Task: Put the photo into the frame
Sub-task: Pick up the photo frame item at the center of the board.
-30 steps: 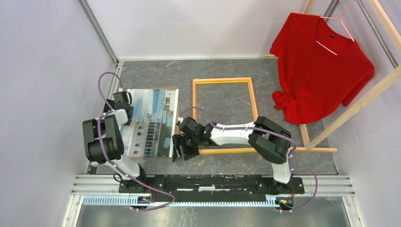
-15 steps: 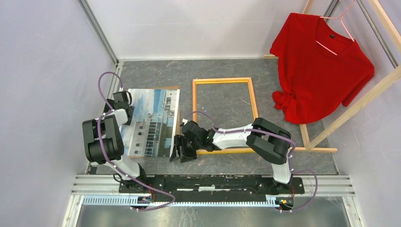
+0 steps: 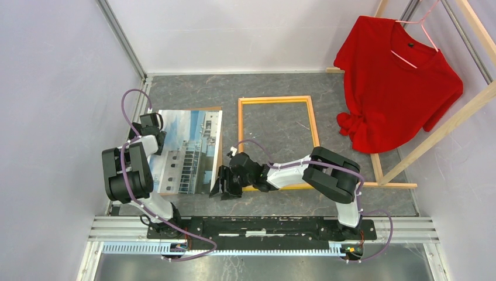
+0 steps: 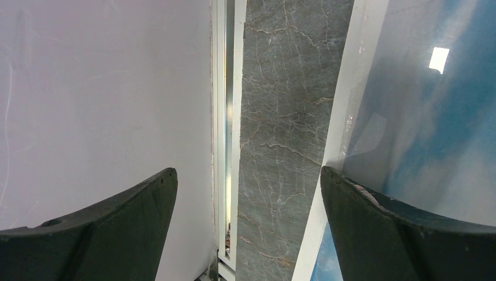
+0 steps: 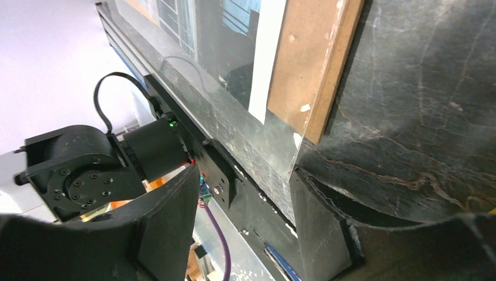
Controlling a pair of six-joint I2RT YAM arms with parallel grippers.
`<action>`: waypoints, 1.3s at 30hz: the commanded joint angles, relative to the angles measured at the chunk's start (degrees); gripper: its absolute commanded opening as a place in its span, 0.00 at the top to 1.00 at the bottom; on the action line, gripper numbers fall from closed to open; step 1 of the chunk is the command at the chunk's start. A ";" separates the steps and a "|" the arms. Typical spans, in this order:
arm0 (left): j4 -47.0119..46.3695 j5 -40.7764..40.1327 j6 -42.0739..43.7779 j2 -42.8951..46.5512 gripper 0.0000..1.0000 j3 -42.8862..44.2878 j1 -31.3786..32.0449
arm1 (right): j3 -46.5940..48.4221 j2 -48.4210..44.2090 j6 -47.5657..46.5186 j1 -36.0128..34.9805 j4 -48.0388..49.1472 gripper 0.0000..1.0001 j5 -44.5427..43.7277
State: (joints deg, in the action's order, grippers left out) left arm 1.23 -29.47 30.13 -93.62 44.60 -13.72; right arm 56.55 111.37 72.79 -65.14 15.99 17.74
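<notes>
The photo point(image 3: 187, 149), white buildings under blue sky, lies face up at the table's left on a brown backing panel point(image 3: 219, 153) whose edge shows along its right side. The yellow frame point(image 3: 275, 100) lies flat and empty to its right. My right gripper point(image 3: 225, 186) is open and low at the photo's near right corner. In the right wrist view point(image 5: 245, 172) the panel's corner point(image 5: 310, 70) sits just ahead of the fingers. My left gripper point(image 3: 153, 126) is open at the photo's left edge. In the left wrist view point(image 4: 248, 171) one finger point(image 4: 398, 222) overlaps the photo point(image 4: 421, 117).
A red shirt point(image 3: 398, 82) hangs on a wooden rack point(image 3: 444, 129) at the right. A side wall point(image 4: 105, 88) stands close to the left gripper. The arms' metal rail point(image 3: 263, 225) runs along the near edge. My right arm lies across the frame's near rail.
My right gripper has moved a little at the photo's near right corner. The left arm, photo and frame have not moved.
</notes>
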 commanded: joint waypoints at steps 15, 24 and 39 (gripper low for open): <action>7.09 7.76 0.29 -0.59 0.01 -3.06 1.28 | -0.43 -5.78 0.23 2.24 15.68 0.37 -0.57; 7.64 7.94 0.29 -0.86 0.02 -2.54 1.24 | -0.66 -1.91 0.98 3.30 13.85 0.37 -0.61; 8.54 8.79 0.46 -1.47 0.04 -1.69 1.28 | 0.32 1.97 0.78 6.03 17.06 0.43 -4.72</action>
State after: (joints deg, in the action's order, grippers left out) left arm 1.50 -28.64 30.70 -93.25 44.36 -13.63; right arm 54.74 111.20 73.91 -60.18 29.43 16.21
